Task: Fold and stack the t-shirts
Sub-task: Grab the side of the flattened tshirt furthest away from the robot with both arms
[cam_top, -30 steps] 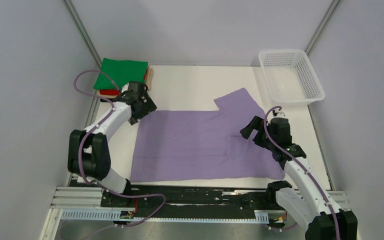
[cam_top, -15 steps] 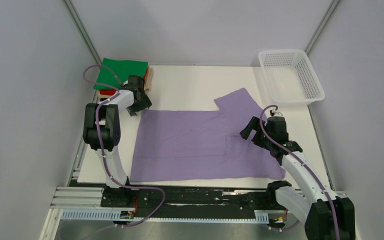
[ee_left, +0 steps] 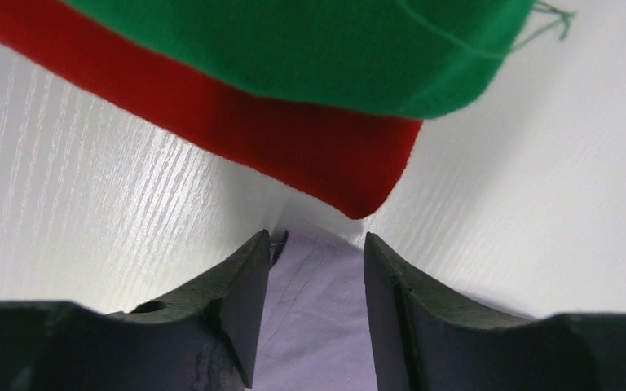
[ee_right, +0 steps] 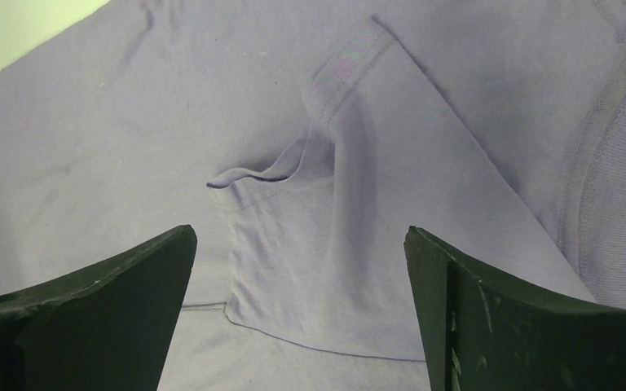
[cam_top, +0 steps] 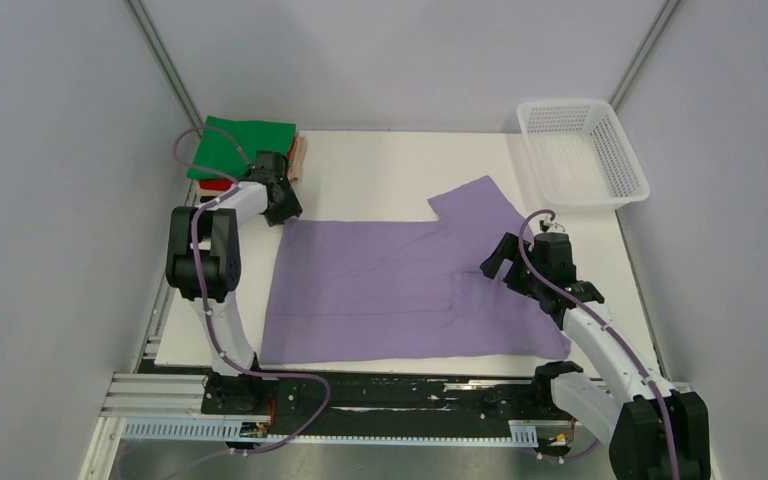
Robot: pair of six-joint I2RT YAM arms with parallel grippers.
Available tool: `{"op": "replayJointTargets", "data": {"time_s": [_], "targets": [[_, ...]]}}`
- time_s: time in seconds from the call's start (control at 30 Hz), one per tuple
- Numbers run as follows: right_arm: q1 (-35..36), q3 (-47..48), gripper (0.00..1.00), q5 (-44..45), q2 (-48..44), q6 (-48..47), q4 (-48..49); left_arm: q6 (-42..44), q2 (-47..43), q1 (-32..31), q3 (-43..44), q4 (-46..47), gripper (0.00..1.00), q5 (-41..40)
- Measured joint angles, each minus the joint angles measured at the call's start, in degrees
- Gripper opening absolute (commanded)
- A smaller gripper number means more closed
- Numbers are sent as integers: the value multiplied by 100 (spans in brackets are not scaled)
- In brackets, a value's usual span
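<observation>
The lavender t-shirt (cam_top: 380, 285) lies spread flat mid-table, one sleeve (cam_top: 475, 205) pointing to the far side. My left gripper (cam_top: 282, 210) is open at the shirt's far-left corner. In the left wrist view its fingers (ee_left: 316, 240) straddle that corner (ee_left: 318, 326) on the table. Just beyond it lies a stack: a green folded shirt (cam_top: 242, 145) on a red one (cam_top: 218, 184), and a tan edge (cam_top: 300, 155) beside them. My right gripper (cam_top: 496, 262) is wide open over the shirt's right part. In the right wrist view it (ee_right: 300, 232) hovers above a folded-in sleeve (ee_right: 391, 220).
A white mesh basket (cam_top: 615, 180) stands at the far right corner. Grey walls close in left and right. The green shirt (ee_left: 318, 49) and red shirt (ee_left: 293, 155) lie just ahead of the left fingers. Bare white table (cam_top: 380, 175) lies behind the shirt.
The left arm has folded up at the elbow and its gripper has shifted slightly toward the far-left shirt corner by the stack. The right gripper has barely moved.
</observation>
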Motion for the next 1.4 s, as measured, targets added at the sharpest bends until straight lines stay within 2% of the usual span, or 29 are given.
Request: {"op": "replayJointTargets", "data": {"time_s": [0.2,0.4,0.6,1.4], "targets": [[0,0,100,4,-7,0,0,125,0,-234,39,-225,51,-339],[0,0,100,26,-37,0,0,131,55,-487,179,-743,42,-839],[0,0,100,28,-37,0,0,114,166,-501,358,-916,34,-916],[0,4,100,94,175,-20,-4,142,557,-501,984,-1344,36,-1198]]}}
